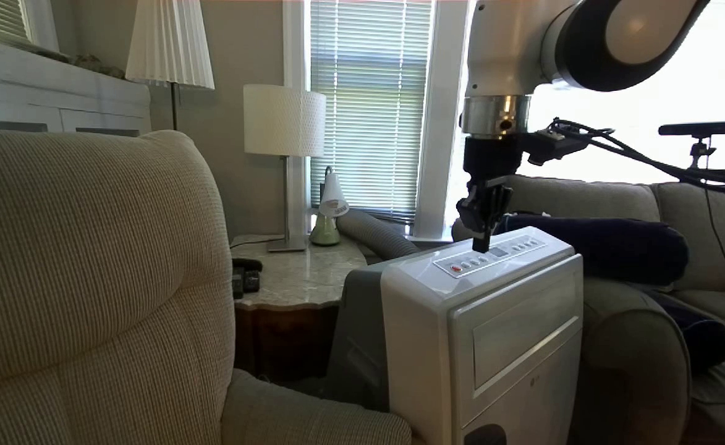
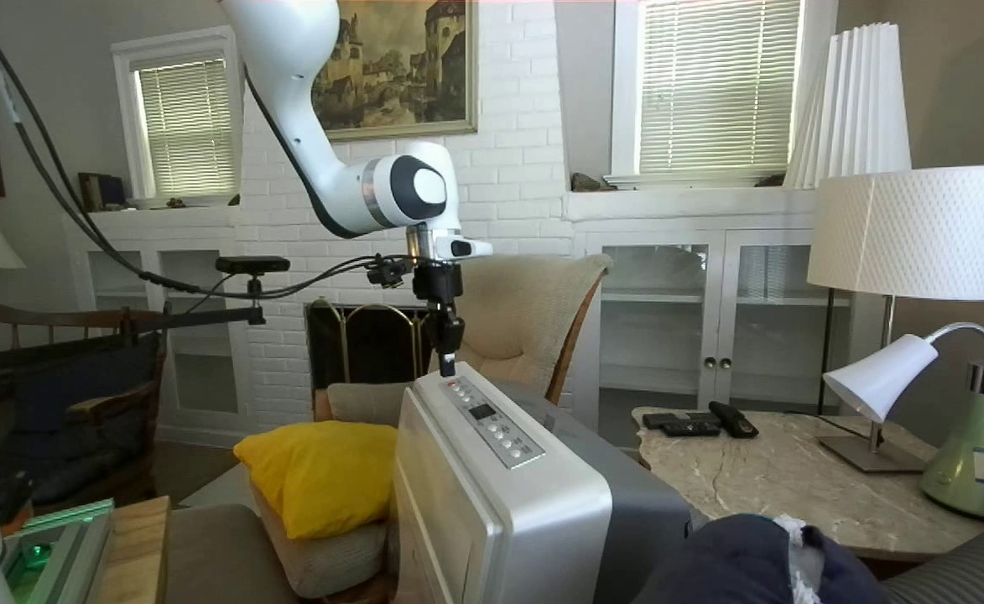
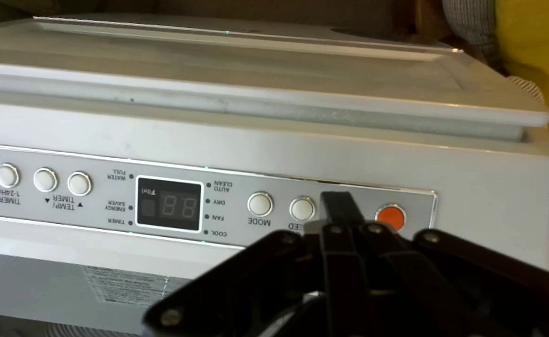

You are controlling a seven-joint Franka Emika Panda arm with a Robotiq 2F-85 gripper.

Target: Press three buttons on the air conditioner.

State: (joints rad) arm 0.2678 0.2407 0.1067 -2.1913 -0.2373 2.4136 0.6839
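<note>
The air conditioner [image 1: 517, 346] is a white boxy unit with a grey control strip on top; it also shows in an exterior view [image 2: 542, 495] and in the wrist view [image 3: 255, 126]. In the wrist view, the strip has an orange-red button [image 3: 391, 218], a speed button [image 3: 302, 208], a mode button [image 3: 260, 204] and a dark display [image 3: 169, 204]. My gripper [image 3: 342, 206] is shut and empty, pointing down between the speed and orange-red buttons. Its fingers hide part of the strip there. In both exterior views the gripper [image 1: 481, 243] [image 2: 447, 365] is close over the strip; contact cannot be told.
A beige armchair [image 1: 102, 266] stands beside the unit. A marble-topped side table [image 2: 710, 470] holds lamps and remotes. A grey sofa [image 1: 634, 346] with a dark bolster [image 1: 609, 247] stands on another side. A yellow pillow [image 2: 324, 474] and grey hose [image 1: 377, 235] are near.
</note>
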